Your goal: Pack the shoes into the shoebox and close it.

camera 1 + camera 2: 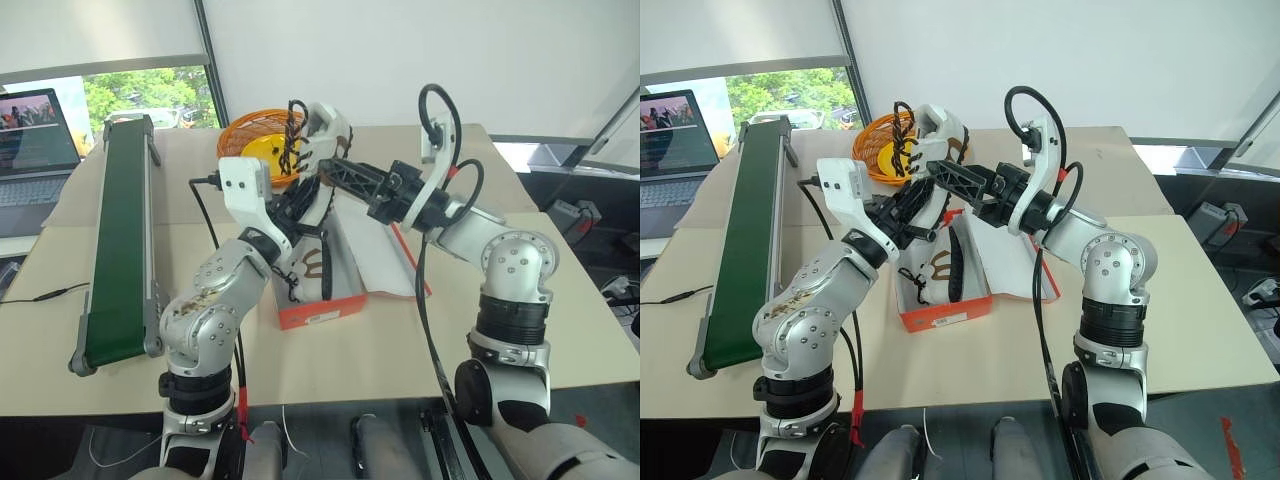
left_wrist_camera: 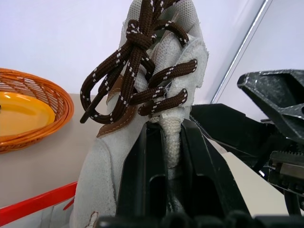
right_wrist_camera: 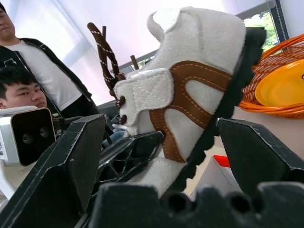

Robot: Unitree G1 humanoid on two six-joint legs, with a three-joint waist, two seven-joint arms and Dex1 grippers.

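Observation:
A white shoe (image 1: 322, 125) with brown trim and dark laces hangs in the air above the shoebox (image 1: 318, 312). My left gripper (image 1: 305, 200) is shut on that shoe from below, pinching its tongue (image 2: 172, 135) between the fingers. My right gripper (image 3: 164, 142) is open, one finger (image 3: 71, 152) on each side of the shoe (image 3: 190, 80); I cannot tell if they touch it. The other shoe (image 1: 945, 268) lies inside the red-orange box, whose lid (image 1: 390, 255) lies open to the right.
An orange wicker basket (image 1: 243, 135) holding a yellow plate stands just behind the raised shoe. A long green conveyor (image 1: 120, 250) runs along the table's left side, with a laptop (image 1: 35, 140) beyond it. Two people (image 3: 28, 71) appear in the right wrist view.

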